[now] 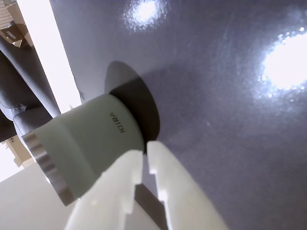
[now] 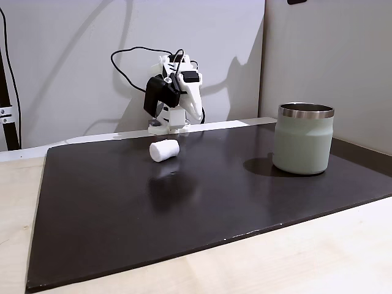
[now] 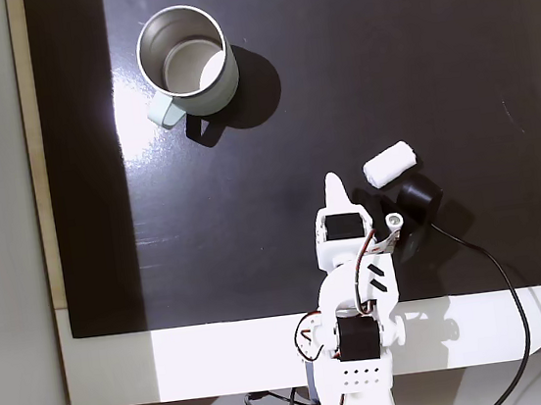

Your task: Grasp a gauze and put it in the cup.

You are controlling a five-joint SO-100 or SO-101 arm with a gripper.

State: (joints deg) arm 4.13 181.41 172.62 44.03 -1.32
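The gauze [image 2: 164,150] is a small white roll lying on its side on the black mat, a short way in front of the arm's base; from above the gauze [image 3: 388,163] lies to the right of the gripper tip and apart from it. The sage-green cup [image 2: 304,138] with its steel rim stands upright on the mat's right side, and from above the cup [image 3: 160,110] is at the far left, with nothing inside. My gripper [image 3: 334,185] is shut with nothing in it, on the folded arm. In the wrist view the cup [image 1: 86,143] lies just beyond the gripper [image 1: 145,149].
The glossy black mat [image 2: 184,214] covers most of the pale table [image 2: 306,263]. A black cable [image 3: 510,301] runs from the arm's base along the right. Walls stand close behind the arm. Open mat lies between the gauze and the cup.
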